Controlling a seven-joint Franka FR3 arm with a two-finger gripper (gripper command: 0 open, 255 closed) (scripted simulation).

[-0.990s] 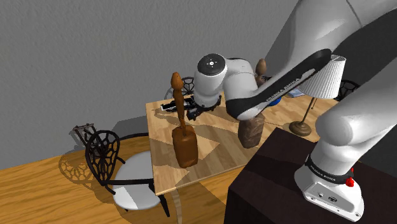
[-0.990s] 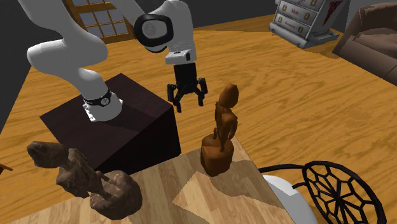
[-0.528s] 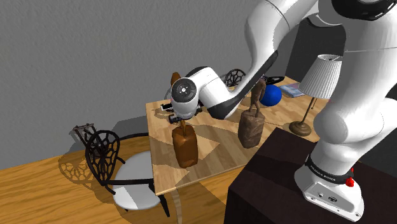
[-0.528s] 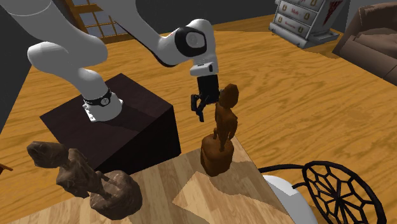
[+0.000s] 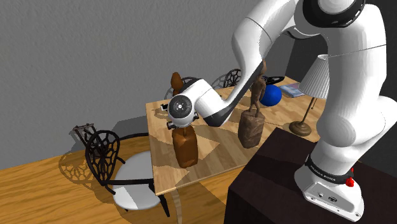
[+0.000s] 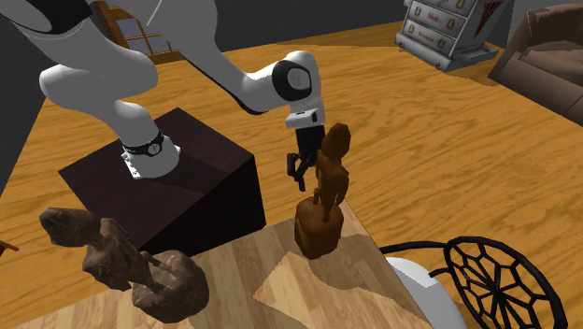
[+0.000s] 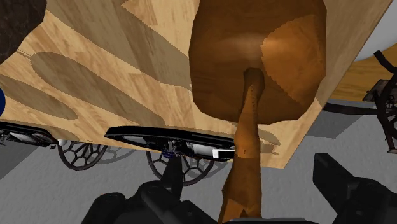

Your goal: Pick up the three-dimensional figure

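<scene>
Now I see the end effector (image 6: 299, 169) spread wide, untouching, around the thin stem of the brown figure (image 6: 320, 217), which stands near the wooden surface (image 6: 280, 285) edge; plank floor (image 6: 439, 131), grey wall (image 5: 76, 44).

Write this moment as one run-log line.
stage: pre-grasp | brown carved figure: upright on wooden table | jaws: open, either side of its slim upper part, not touching | lifted: not yet

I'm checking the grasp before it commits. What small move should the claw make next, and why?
Probably close the claw now: in the wrist view its fingers stand apart on either side of the slim middle of the brown figure, not touching it and roughly centred on it.
</scene>
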